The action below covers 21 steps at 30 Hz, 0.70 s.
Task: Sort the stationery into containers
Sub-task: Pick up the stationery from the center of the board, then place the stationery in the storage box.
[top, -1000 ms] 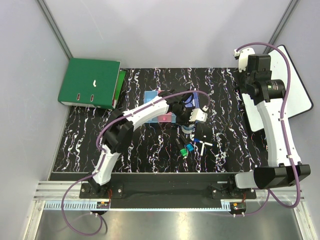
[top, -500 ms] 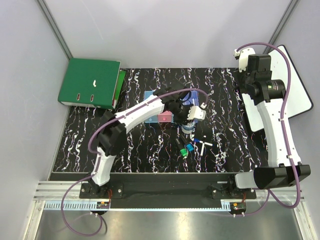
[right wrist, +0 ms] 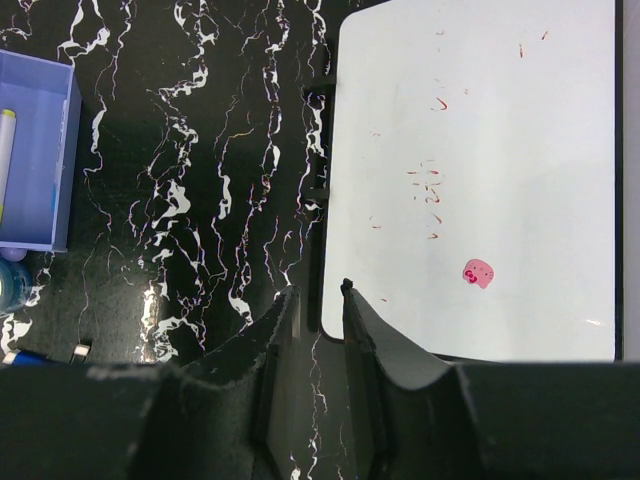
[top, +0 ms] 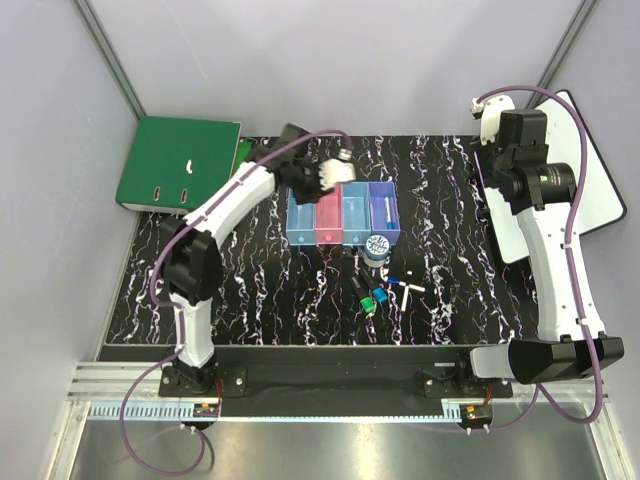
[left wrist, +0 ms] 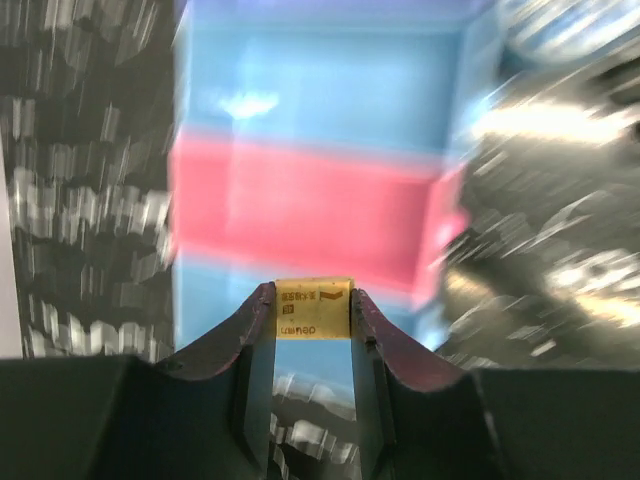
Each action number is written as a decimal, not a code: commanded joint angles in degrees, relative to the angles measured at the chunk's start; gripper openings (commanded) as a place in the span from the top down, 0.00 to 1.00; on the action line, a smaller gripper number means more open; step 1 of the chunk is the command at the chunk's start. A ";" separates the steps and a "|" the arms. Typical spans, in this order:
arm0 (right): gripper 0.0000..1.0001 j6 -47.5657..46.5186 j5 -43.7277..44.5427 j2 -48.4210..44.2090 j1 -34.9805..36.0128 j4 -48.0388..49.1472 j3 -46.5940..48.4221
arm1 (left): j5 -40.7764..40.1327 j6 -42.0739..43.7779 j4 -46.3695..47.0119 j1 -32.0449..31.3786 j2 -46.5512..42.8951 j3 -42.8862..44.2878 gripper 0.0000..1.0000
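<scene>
Left wrist: yellow block (left wrist: 313, 312) pinched in end effector (left wrist: 312, 294), bins (left wrist: 300, 205) beyond.

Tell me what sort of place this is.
Likely a robot test cell: left arm and right arm bolted at the table edge, bare grey walls, staged props like the bins and green binder.

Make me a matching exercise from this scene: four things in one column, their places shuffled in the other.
Things:
1. green binder
2. round tub
3. white board
4. small yellow block

Places:
A. held in the left gripper
B. at the far left corner of the table
C. at the table's far right side
D. on the table, on the near side of the bins

Pairs: 1-B, 2-D, 3-C, 4-A.
</scene>
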 commanded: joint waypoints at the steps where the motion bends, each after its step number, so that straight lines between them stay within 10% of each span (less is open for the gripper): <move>1: 0.68 0.76 -1.15 -1.62 -0.29 2.03 0.15 | -2.90 1.48 0.69 7.44 4.11 2.12 1.00; 21: 0.68 0.23 0.08 -1.36 -0.47 2.03 -1.08 | 5.02 12.30 0.60 10.70 12.82 6.44 1.00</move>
